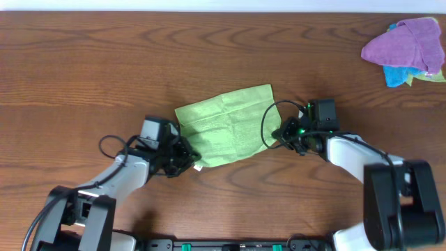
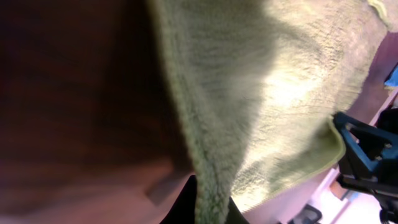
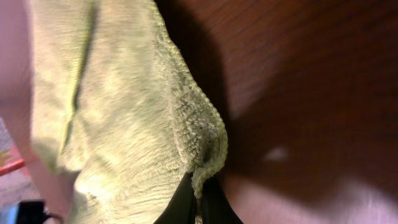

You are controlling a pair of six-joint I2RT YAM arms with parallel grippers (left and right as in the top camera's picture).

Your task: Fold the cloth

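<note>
pinched cloth [image 2: 280,81] hem fills both wrist views: my left gripper [image 1: 187,159] and right gripper [image 1: 281,134] each clamp one near corner of it, spread on the table [image 1: 104,70] between them (long axis left-to-right), its body stretching away from me.

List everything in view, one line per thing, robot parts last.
green cloth: one, lime green, table centre, lying mostly flat between the two grippers
purple cloth: one, purple, far right corner, crumpled on top of the blue cloth
blue cloth: one, bright blue, far right corner, mostly hidden under the purple cloth
table: one, dark brown wood, under everything
left gripper: one, black, shut on the green cloth's near left corner
right gripper: one, black, shut on the green cloth's right edge
</note>
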